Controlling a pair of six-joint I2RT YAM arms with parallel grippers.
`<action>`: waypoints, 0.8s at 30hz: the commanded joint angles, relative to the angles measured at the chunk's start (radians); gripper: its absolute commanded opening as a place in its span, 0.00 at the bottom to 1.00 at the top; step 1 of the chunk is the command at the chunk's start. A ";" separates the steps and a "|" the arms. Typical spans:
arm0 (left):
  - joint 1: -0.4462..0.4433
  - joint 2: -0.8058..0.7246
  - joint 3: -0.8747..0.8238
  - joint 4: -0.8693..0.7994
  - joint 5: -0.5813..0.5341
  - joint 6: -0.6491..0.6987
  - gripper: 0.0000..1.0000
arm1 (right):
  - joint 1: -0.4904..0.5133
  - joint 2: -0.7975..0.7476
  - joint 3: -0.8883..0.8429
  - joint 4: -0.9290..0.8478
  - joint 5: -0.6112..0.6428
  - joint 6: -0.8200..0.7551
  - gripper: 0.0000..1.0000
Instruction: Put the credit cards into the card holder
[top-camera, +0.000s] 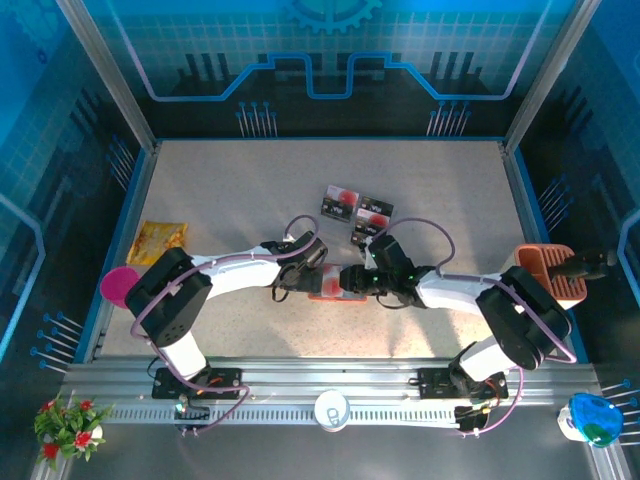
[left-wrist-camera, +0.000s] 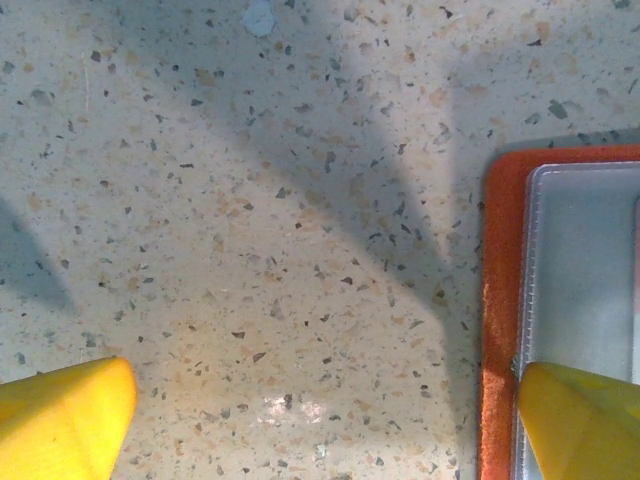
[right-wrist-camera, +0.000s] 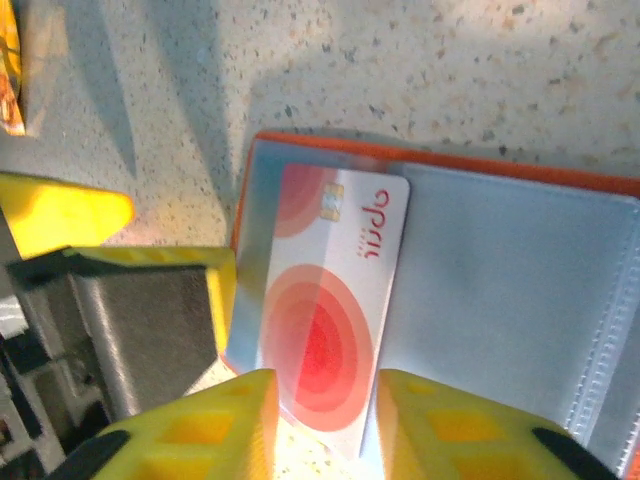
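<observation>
Resting on card holder (right-wrist-camera: 500, 270), credit card (right-wrist-camera: 338, 290) between slightly parted right end effector (right-wrist-camera: 327, 388)

Orange-red, grey-blue and yellow showing over speckled beige

The table (left-wrist-camera: 250, 250) is showing beige with dark and tan speckles. The card holder (right-wrist-camera: 450, 160) is showing an orange-red border around pale grey-blue pockets. The card (right-wrist-camera: 340, 300) on it is showing white with red concentric rings, red lettering and a small gold chip. The other credit cards (top-camera: 356, 210) are showing dark with red and white patches. The fingers (left-wrist-camera: 70, 415) of the left gripper (left-wrist-camera: 325, 410) and the fingers (right-wrist-camera: 200, 430) of the right gripper (right-wrist-camera: 325, 400) are showing bright yellow.
</observation>
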 joint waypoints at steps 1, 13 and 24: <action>0.011 -0.039 -0.012 -0.039 0.026 -0.019 0.99 | -0.010 0.003 0.071 -0.146 0.008 -0.118 0.23; 0.036 -0.030 -0.069 -0.020 0.015 -0.035 0.99 | 0.013 0.166 0.154 -0.129 -0.024 -0.158 0.05; 0.036 0.008 -0.081 0.010 0.024 -0.033 0.99 | 0.064 0.251 0.215 -0.143 -0.020 -0.146 0.01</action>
